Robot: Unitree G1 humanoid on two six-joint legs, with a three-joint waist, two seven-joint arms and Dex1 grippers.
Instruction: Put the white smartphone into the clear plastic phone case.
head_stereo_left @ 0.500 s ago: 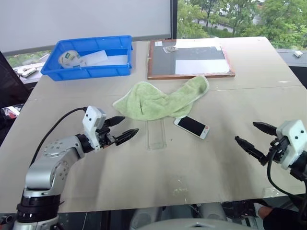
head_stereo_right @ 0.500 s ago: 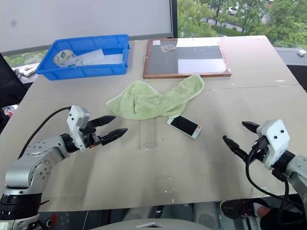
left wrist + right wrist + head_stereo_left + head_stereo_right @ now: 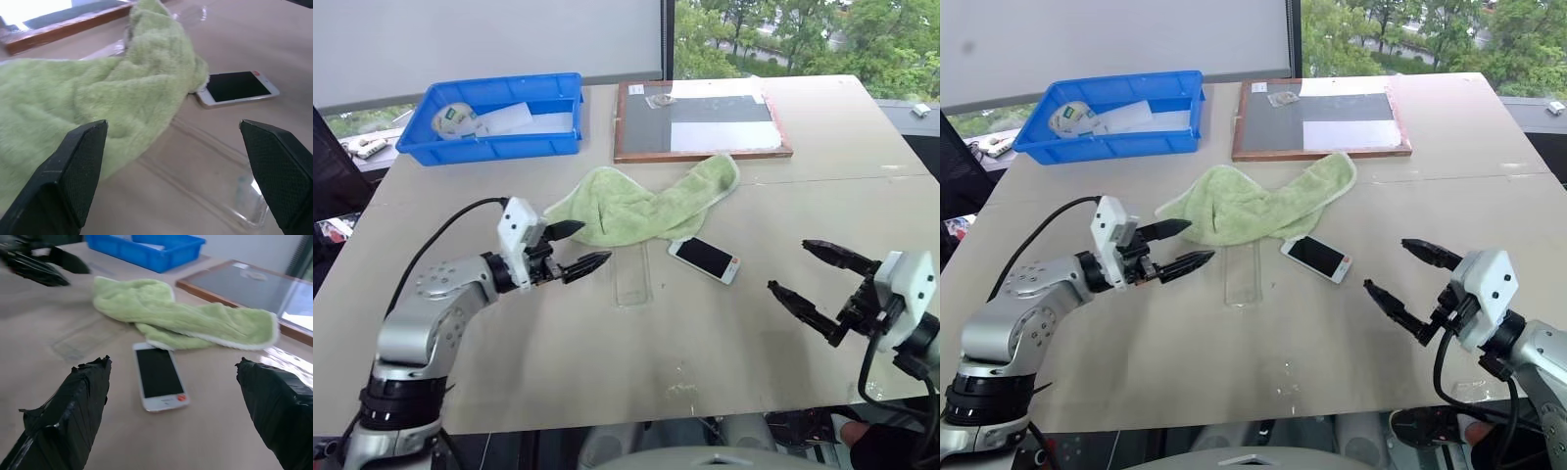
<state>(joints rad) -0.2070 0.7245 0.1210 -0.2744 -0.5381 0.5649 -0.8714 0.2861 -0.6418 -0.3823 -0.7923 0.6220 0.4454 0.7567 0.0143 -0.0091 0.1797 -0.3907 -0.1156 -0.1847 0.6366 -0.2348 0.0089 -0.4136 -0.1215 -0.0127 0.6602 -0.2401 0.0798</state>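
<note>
The white smartphone (image 3: 704, 259) lies screen up on the table's middle, its far end just at the edge of a green towel (image 3: 641, 207). The clear plastic phone case (image 3: 631, 277) lies flat to its left, its far end under the towel's edge. My left gripper (image 3: 576, 247) hovers open just left of the case, fingers pointing at it. My right gripper (image 3: 808, 273) stands open to the right of the phone, well apart from it. In the right wrist view the phone (image 3: 159, 375) lies between the two open fingers (image 3: 73, 406), further ahead. The left wrist view shows the case (image 3: 210, 181) and phone (image 3: 237, 87) ahead.
A blue bin (image 3: 494, 117) with a tape roll and papers stands at the back left. A wood-framed dark board (image 3: 701, 120) lies at the back middle. The towel stretches between board and phone. The table's front edge runs well nearer to me than both grippers.
My left gripper has moved right and a little farther away, closer to the case. My right gripper has shifted left toward the phone. Phone, case and towel lie as before.
</note>
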